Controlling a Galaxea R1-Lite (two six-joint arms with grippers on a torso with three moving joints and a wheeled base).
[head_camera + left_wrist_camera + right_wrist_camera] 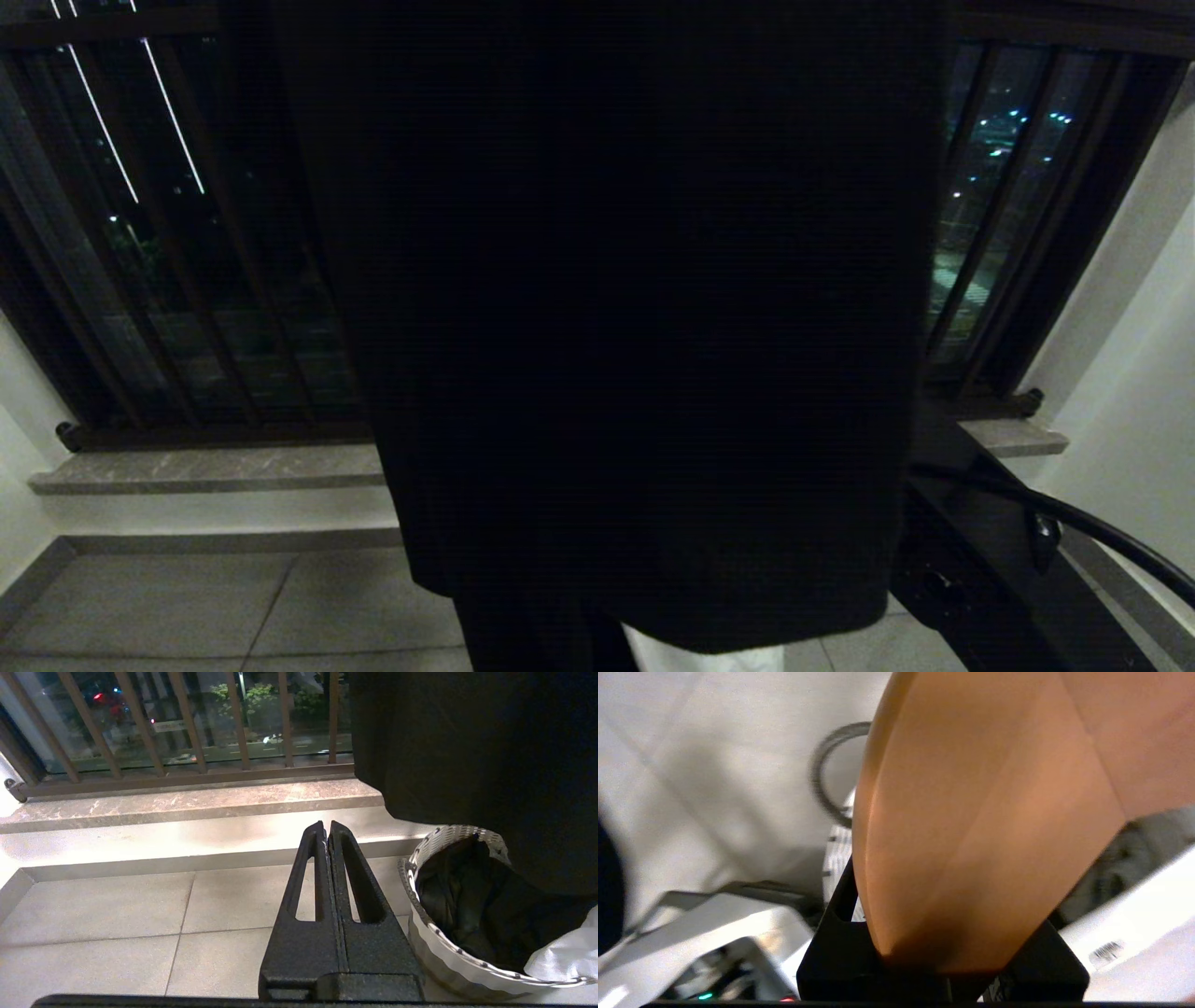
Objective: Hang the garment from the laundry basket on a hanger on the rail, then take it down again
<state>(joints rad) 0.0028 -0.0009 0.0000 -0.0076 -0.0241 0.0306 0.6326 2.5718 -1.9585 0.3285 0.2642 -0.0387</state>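
Observation:
A large black garment point(635, 327) hangs across the middle of the head view and hides what holds it up. My right gripper point(948, 896) is shut on a brown wooden hanger point(971, 826), which fills the space between the jaws. The laundry basket point(434, 947) stands on the floor below the garment point(467, 746), with dark cloth inside and a white cloth point(565, 956) over its rim. The basket point(838, 854) shows blurred behind the hanger in the right wrist view. My left gripper point(325, 828) is shut and empty, low beside the basket. The rail is out of view.
Dark brown window-guard bars point(168, 280) and a stone sill point(205, 467) run behind the garment. Grey floor tiles point(117, 914) lie beside the basket. My right arm point(980, 560) with its black cable point(1102, 532) rises at the lower right, near a white wall point(1139, 373).

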